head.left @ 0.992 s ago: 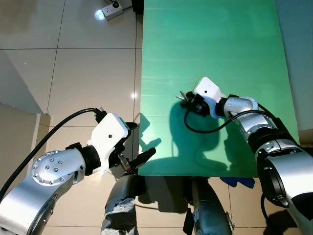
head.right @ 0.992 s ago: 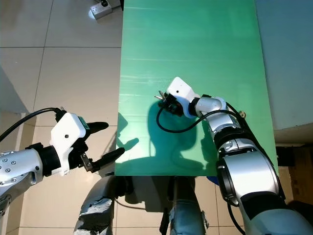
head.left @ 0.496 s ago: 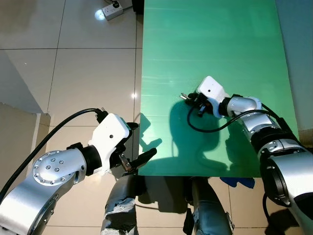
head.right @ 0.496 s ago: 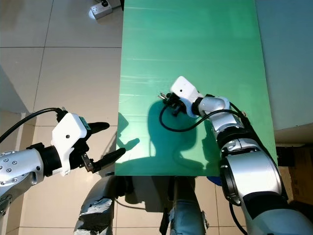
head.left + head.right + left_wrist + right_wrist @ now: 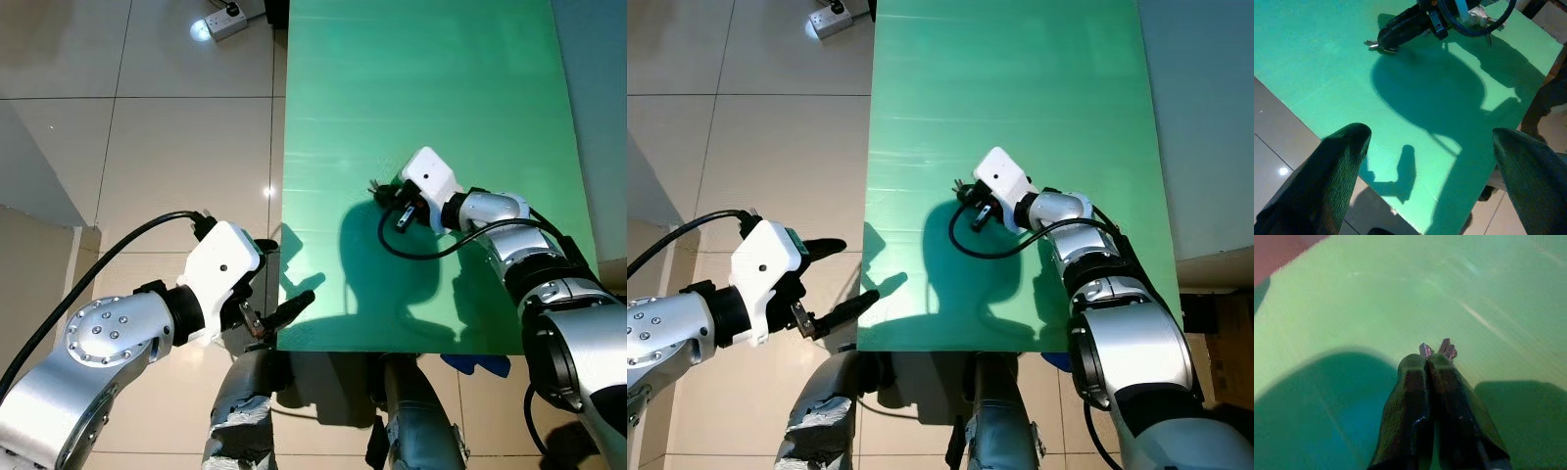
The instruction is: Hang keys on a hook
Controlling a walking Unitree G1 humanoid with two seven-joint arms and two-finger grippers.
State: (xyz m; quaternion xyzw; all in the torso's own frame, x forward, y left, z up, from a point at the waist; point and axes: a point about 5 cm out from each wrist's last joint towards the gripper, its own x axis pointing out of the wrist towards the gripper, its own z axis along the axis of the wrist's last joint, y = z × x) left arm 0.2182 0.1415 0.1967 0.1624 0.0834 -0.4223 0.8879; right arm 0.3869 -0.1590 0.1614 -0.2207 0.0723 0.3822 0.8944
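A small bunch of metal keys sticks out from the tips of my right gripper, which is shut on it just above the green table, near its middle. In the right wrist view the key ends show past the closed fingertips. The left wrist view shows the keys at the end of the right fingers. My left gripper is open and holds nothing, raised beside the table's near left corner, over the floor.
Beige floor tiles lie left of the table, with a white power strip at the far end. A grey-blue surface borders the table's right side. My legs stand under the near edge, beside a blue object.
My right gripper has carried the keys a little to the right across the table. The left arm has barely shifted.
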